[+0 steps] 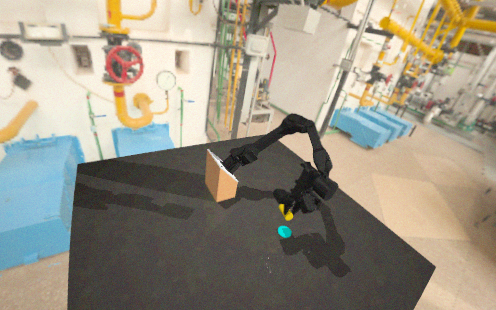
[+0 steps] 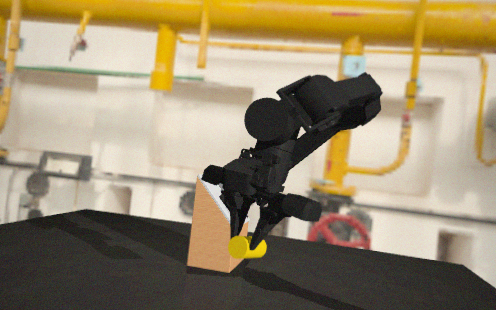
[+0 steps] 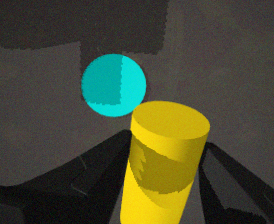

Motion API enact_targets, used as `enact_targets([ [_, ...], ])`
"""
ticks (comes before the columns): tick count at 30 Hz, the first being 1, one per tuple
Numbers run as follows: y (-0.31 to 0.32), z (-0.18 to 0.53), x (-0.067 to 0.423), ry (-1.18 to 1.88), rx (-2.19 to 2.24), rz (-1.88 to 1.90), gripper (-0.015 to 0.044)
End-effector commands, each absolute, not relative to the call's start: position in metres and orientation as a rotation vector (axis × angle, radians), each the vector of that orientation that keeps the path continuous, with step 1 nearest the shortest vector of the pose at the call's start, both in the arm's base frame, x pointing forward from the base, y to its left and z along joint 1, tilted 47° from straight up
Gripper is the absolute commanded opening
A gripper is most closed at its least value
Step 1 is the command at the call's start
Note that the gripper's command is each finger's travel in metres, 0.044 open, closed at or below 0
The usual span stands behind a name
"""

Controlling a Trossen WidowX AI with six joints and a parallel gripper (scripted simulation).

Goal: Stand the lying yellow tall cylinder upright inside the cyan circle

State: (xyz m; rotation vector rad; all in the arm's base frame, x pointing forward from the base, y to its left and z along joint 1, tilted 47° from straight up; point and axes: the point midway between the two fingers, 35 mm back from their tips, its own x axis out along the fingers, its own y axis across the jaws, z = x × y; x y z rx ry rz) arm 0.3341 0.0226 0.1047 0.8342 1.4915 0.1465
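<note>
Your gripper (image 2: 248, 239) is pinching the yellow cylinder (image 2: 246, 247) between its two dark fingers, one on each side of the body. In the wrist view you see the cylinder's flat end face turned partly toward the camera, with shadow banding across its middle. From the exterior view the cylinder hangs nearly level, above the black table (image 2: 98, 270) and not touching it. The cyan circle (image 1: 284, 231) lies flat on the table just past the cylinder's far end in the wrist view, and near it in the top view. The arm (image 1: 293, 125) arches over from behind a tan wedge block (image 1: 219, 181), which stands on the table beside the gripper.
</note>
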Motion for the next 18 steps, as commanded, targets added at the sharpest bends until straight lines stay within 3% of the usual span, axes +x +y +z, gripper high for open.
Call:
enact_targets([
  [1,0.0232,0.1043,0.3335,1.476,0.813,0.127,0.0105],
  [18,0.0257,0.0944,0.3343,1.428,0.735,0.052,0.0105],
])
